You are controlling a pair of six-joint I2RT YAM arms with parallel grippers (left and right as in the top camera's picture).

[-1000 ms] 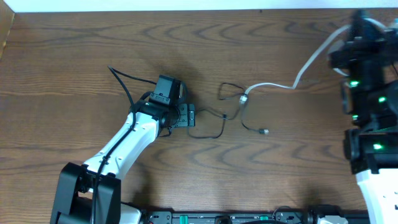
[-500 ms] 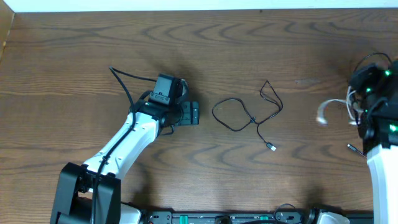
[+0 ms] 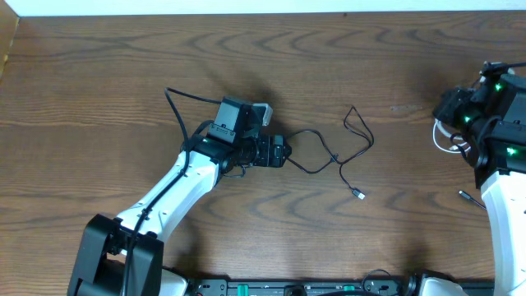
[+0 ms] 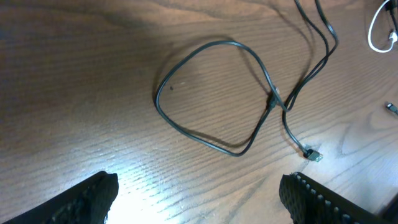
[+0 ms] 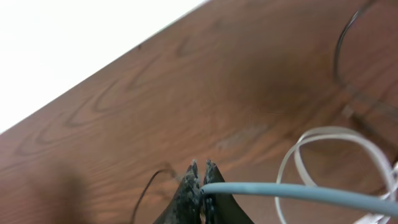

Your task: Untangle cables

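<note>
Overhead — black cable [image 3: 335, 158] beside left gripper [image 3: 285, 153]

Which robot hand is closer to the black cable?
Left. The left gripper sits open right beside the black cable, at its loop. The right gripper is far off on the other side, shut on the white cable.

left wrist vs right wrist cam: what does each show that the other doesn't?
Left wrist only: the black cable lying in a full loop, its plug end, and the open left gripper. Right wrist only: the right gripper shut on the white cable. Both: the wooden table and some of the white cable.
</note>
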